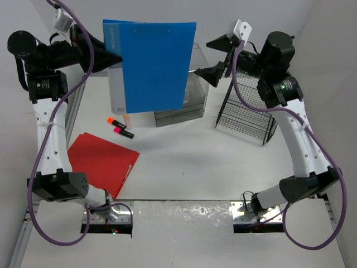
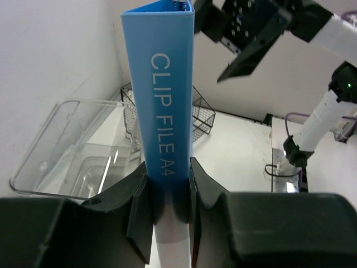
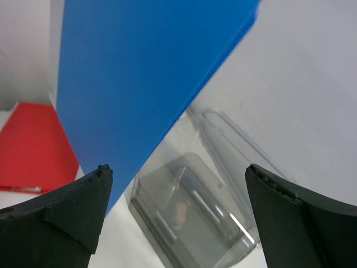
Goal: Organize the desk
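My left gripper (image 1: 115, 56) is shut on the spine of a blue clip file (image 1: 152, 64) and holds it upright above the back of the desk (image 1: 189, 167). In the left wrist view the spine (image 2: 164, 111), printed "CLIP FILE A4", stands pinched between my fingers (image 2: 165, 190). My right gripper (image 1: 216, 57) hangs open just right of the file, apart from it. Its wrist view shows the file's blue cover (image 3: 139, 72) over the left finger, with nothing between the tips (image 3: 178, 178).
A clear plastic drawer box (image 1: 184, 106) (image 3: 189, 218) stands behind and below the file. A black wire rack (image 1: 245, 118) is at the back right. A red folder (image 1: 103, 162) lies front left, with two highlighters (image 1: 120, 127) beyond it.
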Robot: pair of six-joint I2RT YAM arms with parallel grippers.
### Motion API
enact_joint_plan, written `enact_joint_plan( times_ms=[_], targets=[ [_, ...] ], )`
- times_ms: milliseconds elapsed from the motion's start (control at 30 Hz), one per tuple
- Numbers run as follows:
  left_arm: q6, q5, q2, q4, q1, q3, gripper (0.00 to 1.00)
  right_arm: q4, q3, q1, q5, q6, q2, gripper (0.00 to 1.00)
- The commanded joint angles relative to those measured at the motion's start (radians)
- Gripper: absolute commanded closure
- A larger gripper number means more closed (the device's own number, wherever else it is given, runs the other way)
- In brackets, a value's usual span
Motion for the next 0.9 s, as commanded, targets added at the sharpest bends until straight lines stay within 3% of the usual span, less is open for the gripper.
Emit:
enact_joint_plan(
  times_ms=[0,100,200,300,467,500,600,633,667,867],
  targets=[
    [0.035,0.039,-0.063,0.049,-0.021,-0.034,1.00,0.138,0.056,-0.004,-0.062,0.125,0.020,0.01],
    [0.063,0.061,-0.078,0.049,-0.023,-0.074,1.00,0.171,0.060,-0.005,-0.023,0.147,0.035,0.01],
    [0.089,0.064,-0.086,0.049,-0.024,-0.105,1.00,0.253,0.063,-0.005,-0.087,0.248,0.072,0.01],
    [0.096,0.066,-0.084,0.061,-0.031,-0.117,1.00,0.396,0.066,-0.005,-0.126,0.415,0.112,0.03],
    [0.118,0.061,-0.087,0.053,-0.046,-0.131,1.00,0.555,0.082,-0.004,-0.181,0.555,0.187,0.08],
    [0.119,0.058,-0.087,0.053,-0.054,-0.132,1.00,0.609,0.080,-0.004,-0.219,0.657,0.198,0.09],
    [0.127,0.047,-0.087,0.055,-0.070,-0.145,1.00,0.833,0.115,-0.001,-0.268,0.863,0.259,0.19],
    [0.129,0.047,-0.087,0.053,-0.074,-0.145,1.00,0.848,0.129,0.007,-0.291,0.889,0.271,0.31],
    [0.130,0.043,-0.086,0.055,-0.077,-0.145,1.00,0.855,0.140,0.010,-0.301,0.902,0.281,0.36],
    [0.129,0.018,-0.078,0.055,-0.094,-0.138,1.00,0.789,0.105,0.052,-0.319,0.789,0.248,0.64]
  ],
)
